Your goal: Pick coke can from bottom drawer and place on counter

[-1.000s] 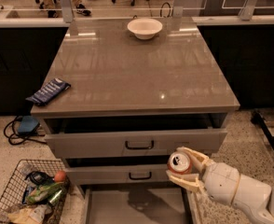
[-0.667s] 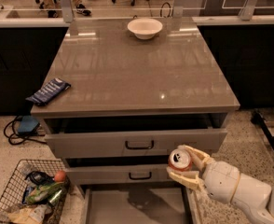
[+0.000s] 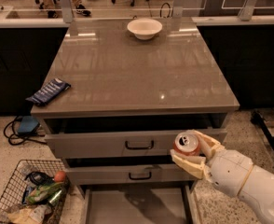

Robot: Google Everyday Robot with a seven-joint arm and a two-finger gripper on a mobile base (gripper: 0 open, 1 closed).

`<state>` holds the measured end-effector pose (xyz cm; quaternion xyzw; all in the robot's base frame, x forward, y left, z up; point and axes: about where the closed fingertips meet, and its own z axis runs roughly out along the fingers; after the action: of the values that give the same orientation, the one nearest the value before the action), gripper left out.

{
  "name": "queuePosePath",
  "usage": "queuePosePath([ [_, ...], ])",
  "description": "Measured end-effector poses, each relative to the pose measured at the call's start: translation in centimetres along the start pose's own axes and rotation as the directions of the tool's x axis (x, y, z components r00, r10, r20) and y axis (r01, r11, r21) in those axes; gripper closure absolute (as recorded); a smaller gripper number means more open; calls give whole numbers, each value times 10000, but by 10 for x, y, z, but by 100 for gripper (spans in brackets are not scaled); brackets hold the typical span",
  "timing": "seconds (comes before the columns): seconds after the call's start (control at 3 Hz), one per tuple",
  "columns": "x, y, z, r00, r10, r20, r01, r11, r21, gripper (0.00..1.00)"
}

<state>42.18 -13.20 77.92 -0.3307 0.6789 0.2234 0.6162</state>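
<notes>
Between claw [image 3: 193, 148] fingers: coke can [image 3: 187, 143]; gripped.

Overhead light is mirrored as pale glare on the glossy grey-brown counter [image 3: 137, 73], shadow is cast beneath its edge, and the cream claw [image 3: 190, 150], clamped on the small red coke can [image 3: 187, 143] at lower right, is brightly lit.

Coke can [image 3: 187, 143]: red, silver top and tab facing camera, tilted, clamped in the hand [image 3: 193, 150] at near right, in front of the drawer fronts. Bottom drawer [image 3: 137, 205] pulled out, below-left of it. Table [image 3: 127, 73]: glossy grey-brown, farther back.
</notes>
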Motion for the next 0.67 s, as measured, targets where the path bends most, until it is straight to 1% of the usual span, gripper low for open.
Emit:
queuePosePath([
  [0.33,-37,-7,-8,9995,-288,-127,296,9971,695,100],
  [0.67,-67,-24,-12,9993,-363,15,359,9930,1128,100],
])
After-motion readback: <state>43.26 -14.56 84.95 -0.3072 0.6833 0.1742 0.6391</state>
